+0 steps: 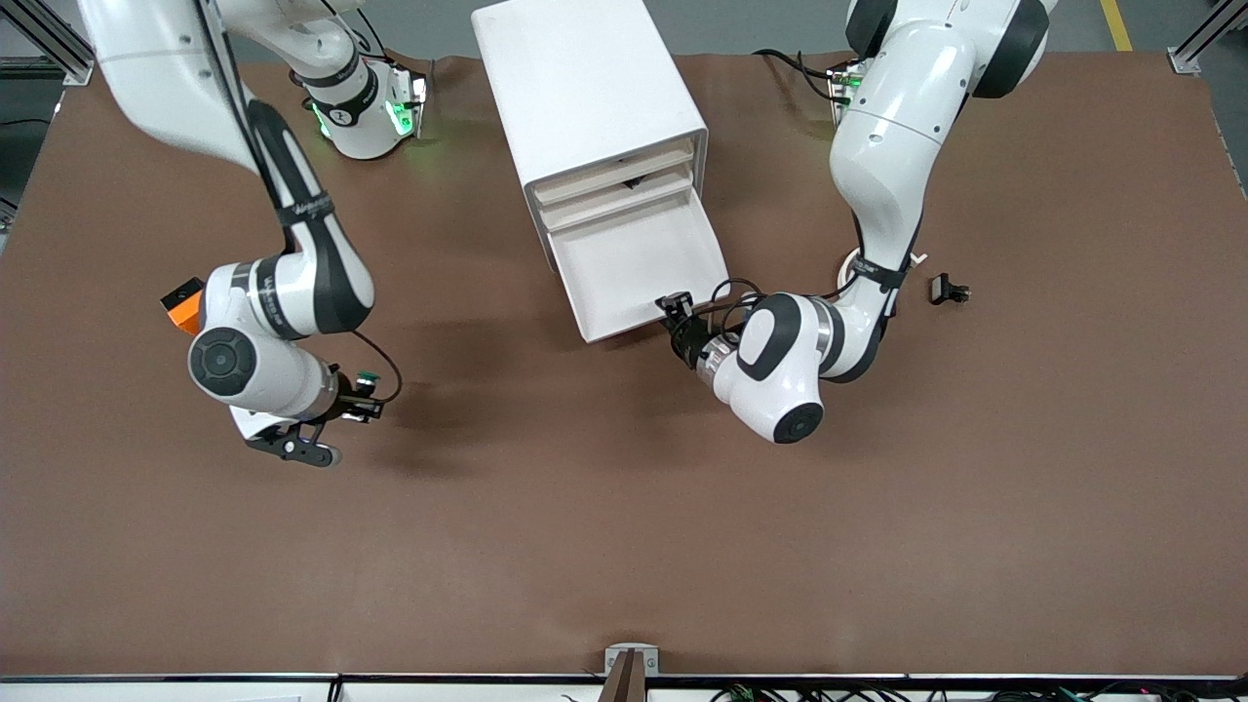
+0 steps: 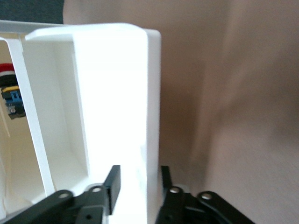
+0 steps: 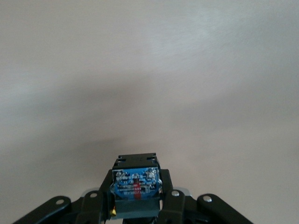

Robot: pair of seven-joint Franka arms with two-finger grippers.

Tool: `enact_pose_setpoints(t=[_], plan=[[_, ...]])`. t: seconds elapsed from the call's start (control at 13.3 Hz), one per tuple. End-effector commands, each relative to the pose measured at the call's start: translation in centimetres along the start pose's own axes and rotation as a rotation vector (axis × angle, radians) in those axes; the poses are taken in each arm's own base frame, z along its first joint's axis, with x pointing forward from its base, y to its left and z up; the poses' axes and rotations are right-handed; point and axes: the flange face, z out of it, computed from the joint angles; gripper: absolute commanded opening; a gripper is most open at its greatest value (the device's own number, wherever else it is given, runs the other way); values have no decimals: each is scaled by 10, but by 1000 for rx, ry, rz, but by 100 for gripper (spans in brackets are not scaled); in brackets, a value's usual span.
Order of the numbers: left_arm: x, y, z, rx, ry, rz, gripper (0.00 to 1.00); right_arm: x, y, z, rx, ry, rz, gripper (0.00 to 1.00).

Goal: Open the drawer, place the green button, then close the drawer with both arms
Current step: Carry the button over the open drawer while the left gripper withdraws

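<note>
The white cabinet (image 1: 585,88) stands at the table's middle, near the bases. Its third drawer (image 1: 634,263) is pulled out, showing a bare white tray. My left gripper (image 1: 675,307) is at the drawer's front edge. In the left wrist view its fingers (image 2: 112,184) straddle the drawer's front wall (image 2: 117,116) and are opening. My right gripper (image 1: 369,388) hovers over bare table toward the right arm's end. It is shut on the button (image 1: 368,375), whose green cap shows. The right wrist view shows the button's dark, blue-labelled body (image 3: 135,186) between the fingers.
An orange cube (image 1: 183,305) lies partly hidden by the right arm. A small black part (image 1: 948,290) lies beside the left arm, toward its end of the table. A red-capped switch (image 2: 9,93) shows inside the cabinet beside the open drawer.
</note>
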Motion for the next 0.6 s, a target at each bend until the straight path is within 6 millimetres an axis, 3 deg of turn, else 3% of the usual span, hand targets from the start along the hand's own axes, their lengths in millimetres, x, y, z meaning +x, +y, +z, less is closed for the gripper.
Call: enact_pose_setpoints(t=[0.0, 0.3, 0.38, 0.53], plan=[[2, -4, -37, -68, -16, 11, 100, -31, -63, -51, 35, -41, 118, 0], [8, -6, -100, -175, -67, 8, 100, -105, -150, -72, 74, -46, 259, 0], [15, -2, -119, -213, -78, 3, 100, -131, -175, -73, 73, -40, 282, 0], [32, -1, -161, -315, -56, 73, 100, -166, -206, -75, 82, -25, 318, 0]])
